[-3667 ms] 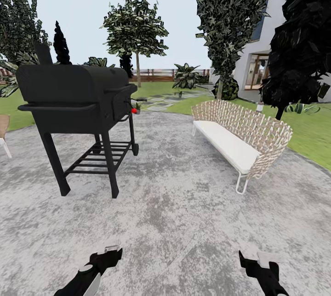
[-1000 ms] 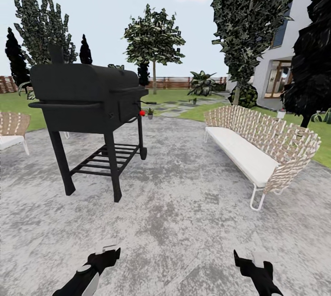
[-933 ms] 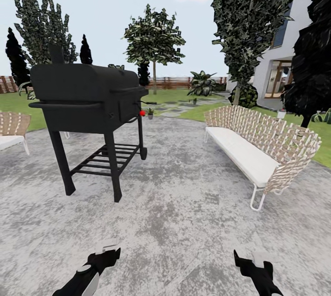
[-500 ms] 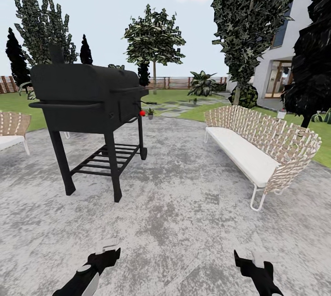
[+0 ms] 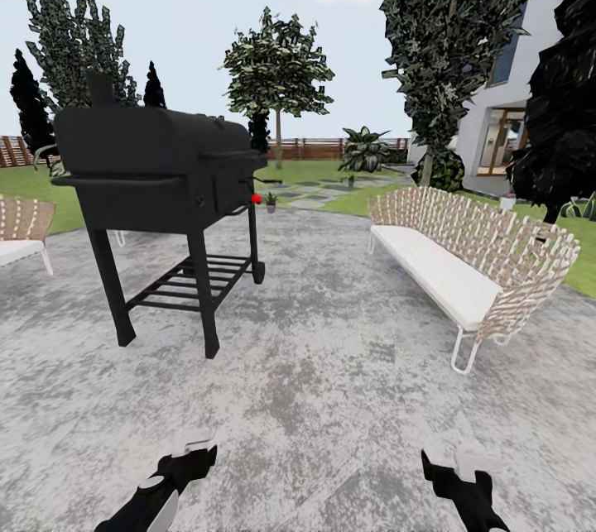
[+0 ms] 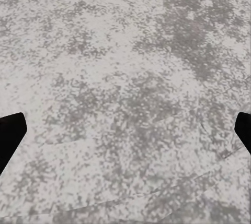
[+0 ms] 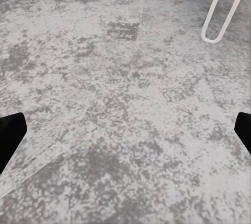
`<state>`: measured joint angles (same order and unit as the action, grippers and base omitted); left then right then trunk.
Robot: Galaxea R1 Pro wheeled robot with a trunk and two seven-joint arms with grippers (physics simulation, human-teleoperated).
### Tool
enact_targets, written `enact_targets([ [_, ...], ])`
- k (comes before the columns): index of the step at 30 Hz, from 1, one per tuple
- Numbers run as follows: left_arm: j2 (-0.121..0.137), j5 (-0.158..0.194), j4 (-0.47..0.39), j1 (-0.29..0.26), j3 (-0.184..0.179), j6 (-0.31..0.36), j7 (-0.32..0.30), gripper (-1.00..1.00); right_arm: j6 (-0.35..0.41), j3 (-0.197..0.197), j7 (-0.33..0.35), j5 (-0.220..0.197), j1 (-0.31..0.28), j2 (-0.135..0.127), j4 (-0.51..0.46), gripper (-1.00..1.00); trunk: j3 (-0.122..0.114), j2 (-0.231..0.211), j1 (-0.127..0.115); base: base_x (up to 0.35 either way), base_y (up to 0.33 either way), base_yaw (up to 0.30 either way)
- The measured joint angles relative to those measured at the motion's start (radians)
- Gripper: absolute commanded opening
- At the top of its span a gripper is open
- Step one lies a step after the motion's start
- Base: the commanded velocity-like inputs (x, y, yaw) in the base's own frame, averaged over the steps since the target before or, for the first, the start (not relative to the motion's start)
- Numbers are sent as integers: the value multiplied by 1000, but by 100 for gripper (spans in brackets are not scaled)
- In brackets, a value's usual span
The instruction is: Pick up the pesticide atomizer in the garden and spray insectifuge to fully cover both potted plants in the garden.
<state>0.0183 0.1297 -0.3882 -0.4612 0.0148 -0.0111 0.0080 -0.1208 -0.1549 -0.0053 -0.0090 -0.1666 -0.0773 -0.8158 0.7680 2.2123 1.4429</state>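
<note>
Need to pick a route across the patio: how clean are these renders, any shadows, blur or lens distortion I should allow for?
Head view: bright, even daylight, no cast shadow under the grill or bench; wide-angle stretch bows the edges; distant small potted plant is soft. Both wrist views: mottled paving sharp enough, no glare.

Open patio (image 5: 331,333) between black grill (image 5: 157,176) left, wicker bench (image 5: 463,267) right.
</note>
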Motion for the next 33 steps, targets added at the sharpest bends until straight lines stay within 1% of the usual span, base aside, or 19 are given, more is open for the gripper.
enact_targets([
  [5,0,0,0,0,0,0,0,100,0,1,0,0,0,1,-1,100,15,35,19,0,0,0],
  [11,0,0,0,0,0,0,0,100,0,1,0,0,0,2,-2,100,27,77,42,0,0,0],
  [19,0,0,-1,-2,0,0,0,100,0,-1,0,0,0,0,2,100,20,77,42,4,0,0],
  [23,1,0,-7,-13,0,1,0,100,0,0,0,0,0,-1,-1,100,19,77,42,123,0,0],
  [28,0,-1,-52,-28,0,4,0,100,0,0,-1,0,0,-1,-4,100,19,77,42,252,0,0],
  [33,-1,-1,-120,-35,0,11,0,100,3,-1,-2,0,0,0,-7,100,19,77,42,308,0,0],
])
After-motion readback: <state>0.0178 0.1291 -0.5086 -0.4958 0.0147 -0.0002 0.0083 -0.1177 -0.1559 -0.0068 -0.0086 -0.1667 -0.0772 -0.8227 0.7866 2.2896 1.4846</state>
